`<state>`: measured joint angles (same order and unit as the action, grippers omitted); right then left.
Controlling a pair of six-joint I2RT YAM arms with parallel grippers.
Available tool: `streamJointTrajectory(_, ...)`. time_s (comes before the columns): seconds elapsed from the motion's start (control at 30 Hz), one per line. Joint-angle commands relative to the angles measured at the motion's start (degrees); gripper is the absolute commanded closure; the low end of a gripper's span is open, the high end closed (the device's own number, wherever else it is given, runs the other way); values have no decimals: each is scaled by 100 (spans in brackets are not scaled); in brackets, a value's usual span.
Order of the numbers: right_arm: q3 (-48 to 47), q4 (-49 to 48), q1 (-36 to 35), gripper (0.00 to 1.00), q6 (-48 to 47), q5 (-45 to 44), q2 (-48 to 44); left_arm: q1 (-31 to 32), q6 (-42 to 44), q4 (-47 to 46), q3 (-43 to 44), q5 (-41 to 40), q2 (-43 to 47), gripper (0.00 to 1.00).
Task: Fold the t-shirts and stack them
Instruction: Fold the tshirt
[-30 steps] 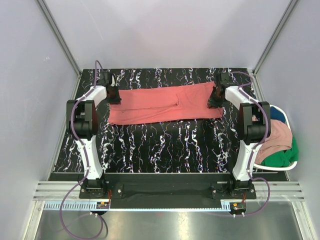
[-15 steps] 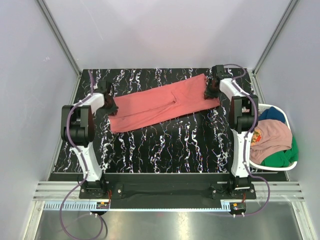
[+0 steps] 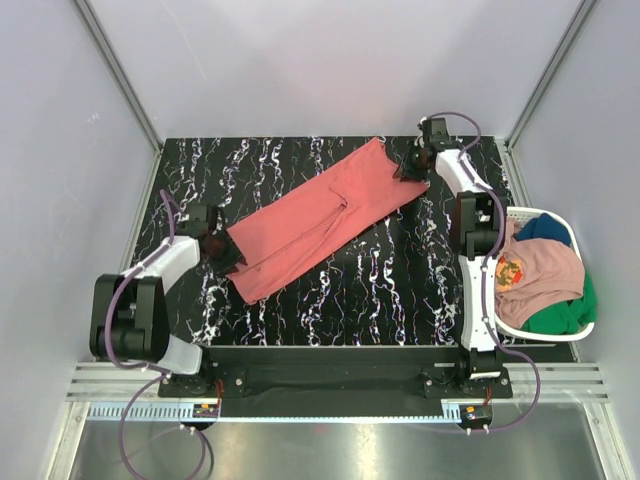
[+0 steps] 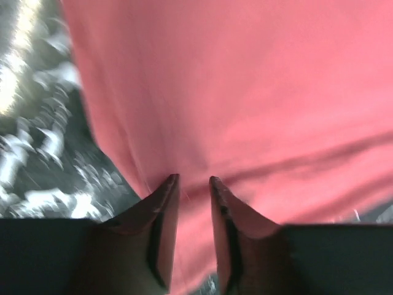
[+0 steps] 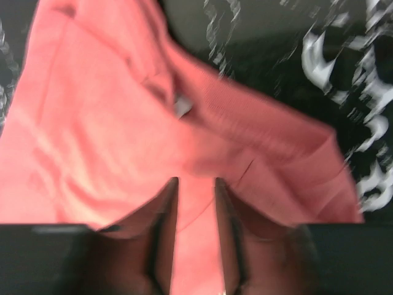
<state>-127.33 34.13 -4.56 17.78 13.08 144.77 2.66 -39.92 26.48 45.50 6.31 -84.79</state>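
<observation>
The coral-red t-shirt [image 3: 320, 215], folded into a long strip, lies diagonally on the black marbled table [image 3: 330, 290], from near left to far right. My left gripper [image 3: 222, 250] is partly open at its near-left end; in the left wrist view the gripper's narrow jaws stand apart over red cloth [image 4: 245, 92]. My right gripper [image 3: 410, 170] is partly open at the far-right end; in the right wrist view the gripper's jaws stand apart over bunched red cloth [image 5: 98, 123]. The dusty pink shirt [image 3: 545, 270], the dark blue shirt [image 3: 548, 230] and the green shirt [image 3: 560, 315] lie in the basket.
The white laundry basket [image 3: 592, 322] stands at the table's right edge beside the right arm. Grey walls and metal frame posts close in the table at the back and both sides. The arm bases sit at the near edge.
The red shirt has swung from lying straight across the table to a diagonal. My left gripper pulled its end toward the near side; my right gripper carried its end farther back.
</observation>
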Motion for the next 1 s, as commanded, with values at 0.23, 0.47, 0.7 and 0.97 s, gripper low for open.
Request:
streamJointTrajectory(0.23, 2869, -1093, -54, 33, 1832, 978, -2681, -257, 907, 674, 1927, -613, -441, 52)
streamJointTrajectory(0.47, 4725, -1970, -80, 25, 2818, 714, -3140, -599, 1478, 850, 2437, -929, -1433, 48)
streamJointTrajectory(0.7, 4172, -1787, -37, 32, 2854, 617, -2278, -670, 1795, 762, 2280, -965, -1865, 48)
streamJointTrajectory(0.97, 3751, -1577, 297, 68, 2345, 424, -1716, -661, 1461, 578, 1605, 123, -1761, 92)
